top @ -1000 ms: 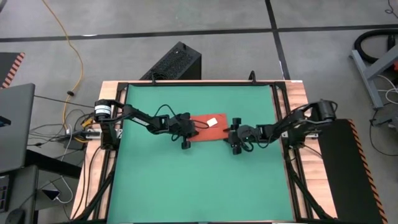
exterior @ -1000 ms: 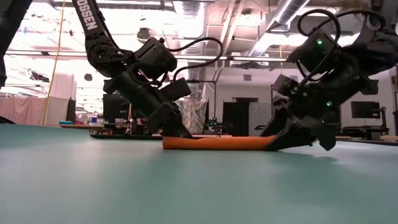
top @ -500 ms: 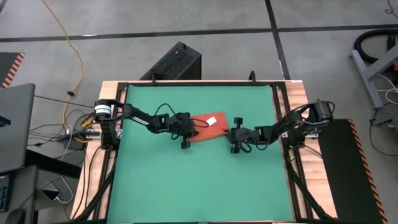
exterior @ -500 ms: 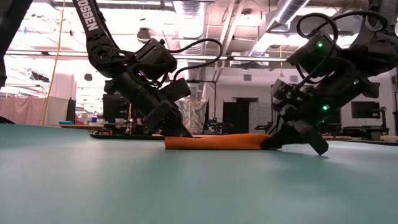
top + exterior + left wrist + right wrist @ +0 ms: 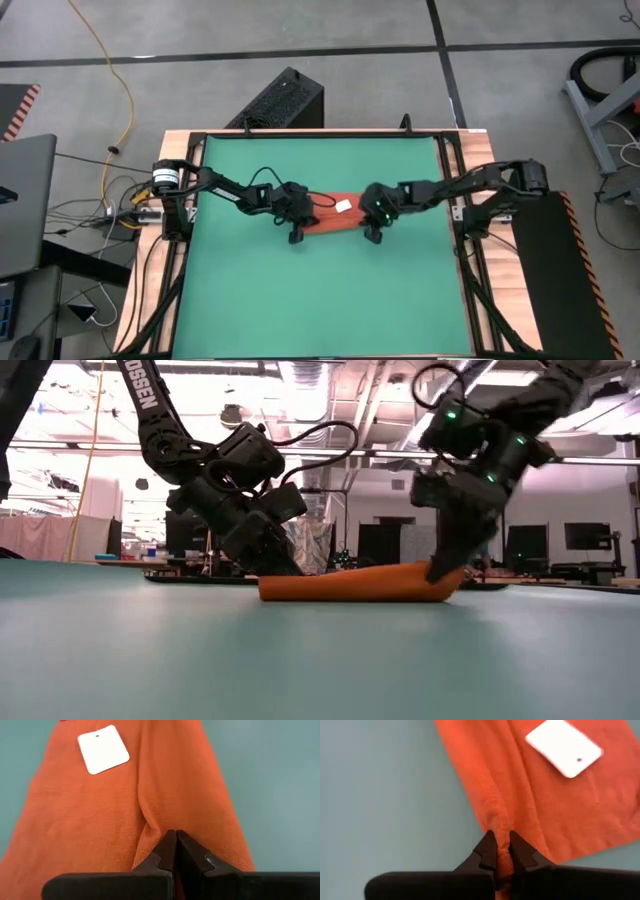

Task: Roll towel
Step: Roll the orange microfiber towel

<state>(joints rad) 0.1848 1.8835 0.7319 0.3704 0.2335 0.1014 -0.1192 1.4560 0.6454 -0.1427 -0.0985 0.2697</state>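
The orange-red towel (image 5: pixel 333 213) lies on the green mat (image 5: pixel 300 290) at mid-table, its white tag (image 5: pixel 343 205) facing up. My left gripper (image 5: pixel 300 222) is shut at the towel's left end and my right gripper (image 5: pixel 370 222) at its right end. In the low view the towel's right end (image 5: pixel 435 575) is partly raised, with its lower edge still on the mat. Its left part (image 5: pixel 285 590) rests on the mat. My left gripper pinches a small pucker of cloth (image 5: pixel 150 827) at the towel's left end between its shut fingertips, slanting down from the table's left. That end stays low on the mat. My right gripper pinches a narrow fold of cloth (image 5: pixel 501 832) near the towel's right corner between its two fingertips, coming steeply from above. That end is partly lifted, with its lower edge still on the mat, and the cloth slopes down toward the left gripper.
The mat fills the wooden-framed table, with bare green on the near side (image 5: pixel 320 310) and far side (image 5: pixel 320 155) of the towel. A black box (image 5: pixel 280 100) stands on the floor beyond the far edge.
My right gripper has shut on the towel's right end, rolled at the wrist and risen. The towel's right end has partly lifted while its left end stayed down.
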